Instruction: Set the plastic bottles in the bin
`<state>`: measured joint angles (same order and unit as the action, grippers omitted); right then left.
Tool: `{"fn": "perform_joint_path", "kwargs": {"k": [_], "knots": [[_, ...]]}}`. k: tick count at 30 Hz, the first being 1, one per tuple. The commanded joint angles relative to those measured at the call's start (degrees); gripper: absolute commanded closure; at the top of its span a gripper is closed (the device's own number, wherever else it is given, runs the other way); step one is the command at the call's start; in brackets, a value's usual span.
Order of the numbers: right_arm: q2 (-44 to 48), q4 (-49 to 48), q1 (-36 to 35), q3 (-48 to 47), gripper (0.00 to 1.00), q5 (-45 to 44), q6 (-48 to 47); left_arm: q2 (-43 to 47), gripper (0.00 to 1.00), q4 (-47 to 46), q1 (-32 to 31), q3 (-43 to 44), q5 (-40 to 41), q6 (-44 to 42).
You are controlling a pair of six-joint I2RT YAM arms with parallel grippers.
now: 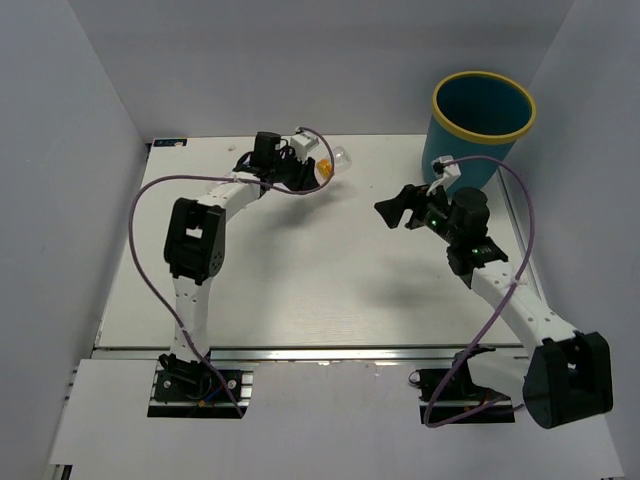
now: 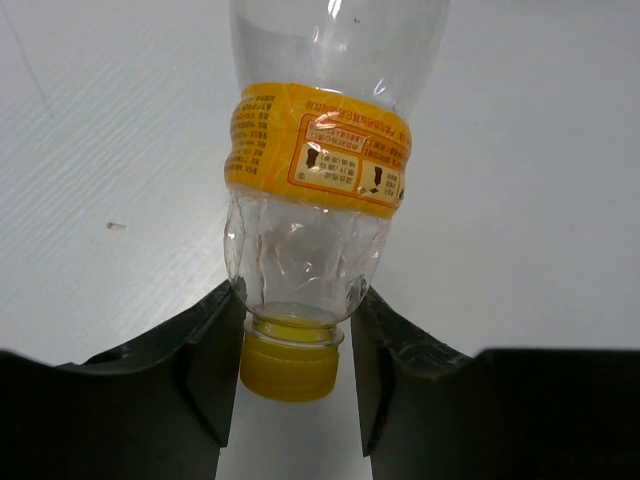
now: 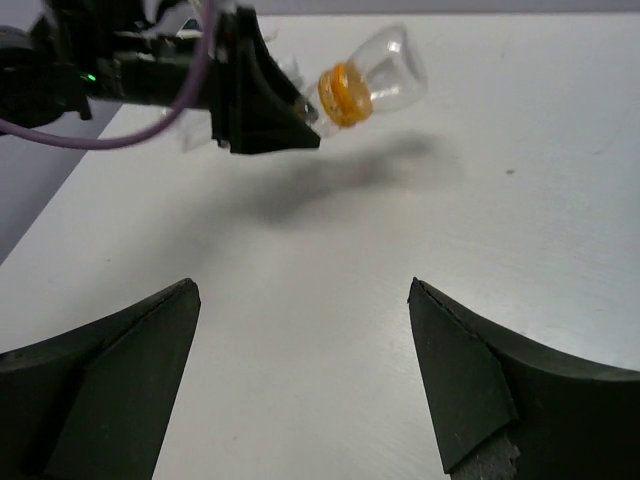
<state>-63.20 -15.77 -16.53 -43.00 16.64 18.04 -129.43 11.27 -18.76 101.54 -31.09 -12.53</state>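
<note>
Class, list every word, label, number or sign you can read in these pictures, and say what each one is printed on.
Orange label on the clear plastic bottle: small print and boxed pictograms, too blurred to read.
Yellow cap: no text visible.
Bin: no text visible.
No other writing shows in any view.

Bottle (image 2: pixel 318 160): far end beyond the left wrist view's top edge.
</note>
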Motion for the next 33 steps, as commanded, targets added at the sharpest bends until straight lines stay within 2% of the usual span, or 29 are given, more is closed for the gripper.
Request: {"fn": "perform_joint_path", "kwargs": {"k": [1,3,4,6,8,11,15,25,28,30,31,32,33], "knots": [[-3.33,-8.04,-1.30,0.73,0.11,5.67,5.93,14.33,1.00,-13.07,-1.01,-11.73,-7.92,5.13],[-5.70,-11.29,-2.36,0.47,0.11,6.47,7.18,18.66,1.00,-24.64,-1.45,-19.06,-10.64,11.28],[-6.49,-12.17,-2.88,0.29,0.11,6.82,7.88,22.34,1.00,-27.76,-1.54,-25.36,-12.14,12.87],[-8.34,-14.02,-5.95,-1.11,0.11,6.65,6.49,25.35,1.00,-35.91,-2.24,-30.85,-13.64,19.11],[-10.44,-14.38,-9.11,-2.69,0.11,5.25,4.82,28.51,1.00,-39.38,-3.20,-36.64,-14.87,22.88],[-13.78,-15.69,-10.27,-5.51,0.11,3.05,6.91,31.94,1.00,-41.32,-4.87,-41.74,-14.44,24.83],[-16.86,-17.36,-11.59,-7.01,0.11,-2.91,11.39,36.25,1.00,-51.32,-6.81,-48.88,-14.70,29.66],[-18.45,-25.53,-12.91,-5.25,0.11,-8.99,16.67,42.15,1.00,-51.79,-10.24,-53.90,-15.14,29.33],[-17.40,-28.70,-13.08,-4.02,0.18,-9.18,17.03,42.50,1.00,-50.03,-10.42,-53.90,-13.56,28.97],[-16.78,-29.76,-13.17,-3.67,0.30,-8.47,16.15,42.59,1.00,-48.89,-10.50,-53.46,-13.47,28.71],[-16.17,-29.76,-13.17,-3.75,0.38,-8.30,15.45,42.68,0.88,-48.28,-10.42,-52.85,-13.21,28.27],[-15.90,-29.58,-13.17,-3.75,0.54,-8.38,14.40,42.68,0.75,-45.57,-10.50,-52.32,-13.03,27.66],[-15.55,-28.97,-13.17,-3.58,0.60,-9.25,13.95,42.85,0.59,-44.07,-10.50,-51.80,-12.51,26.87]]}}
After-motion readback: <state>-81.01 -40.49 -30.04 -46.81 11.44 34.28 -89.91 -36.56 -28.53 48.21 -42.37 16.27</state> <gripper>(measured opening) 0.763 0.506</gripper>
